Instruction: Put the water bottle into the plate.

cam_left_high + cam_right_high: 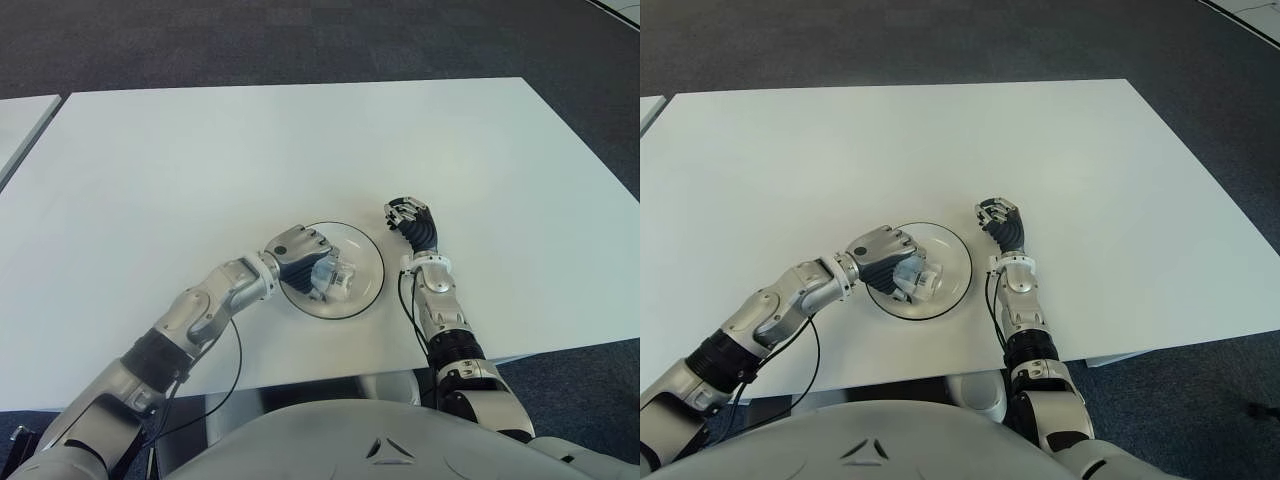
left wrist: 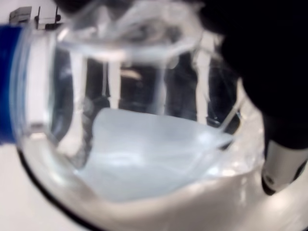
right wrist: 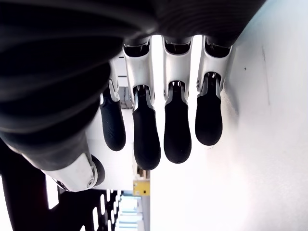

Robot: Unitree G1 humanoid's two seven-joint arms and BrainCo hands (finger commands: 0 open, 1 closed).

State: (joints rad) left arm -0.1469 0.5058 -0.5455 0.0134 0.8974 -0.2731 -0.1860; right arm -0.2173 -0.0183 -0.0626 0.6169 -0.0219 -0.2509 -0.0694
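Observation:
A clear water bottle point(image 1: 335, 279) with a blue cap lies over the white, dark-rimmed plate point(image 1: 368, 255) near the table's front edge. My left hand point(image 1: 305, 262) is over the plate's left part, its fingers curled around the bottle. The left wrist view is filled by the transparent bottle point(image 2: 144, 125), with the blue cap point(image 2: 6, 82) at its edge and one dark fingertip point(image 2: 281, 168) beside it. My right hand point(image 1: 412, 225) shows just right of the plate, fingers point(image 3: 177, 130) curled and holding nothing.
The white table point(image 1: 300, 150) stretches far behind and to both sides of the plate. Its front edge runs just below the plate. A second white table's corner point(image 1: 20, 120) shows at far left, with dark carpet beyond.

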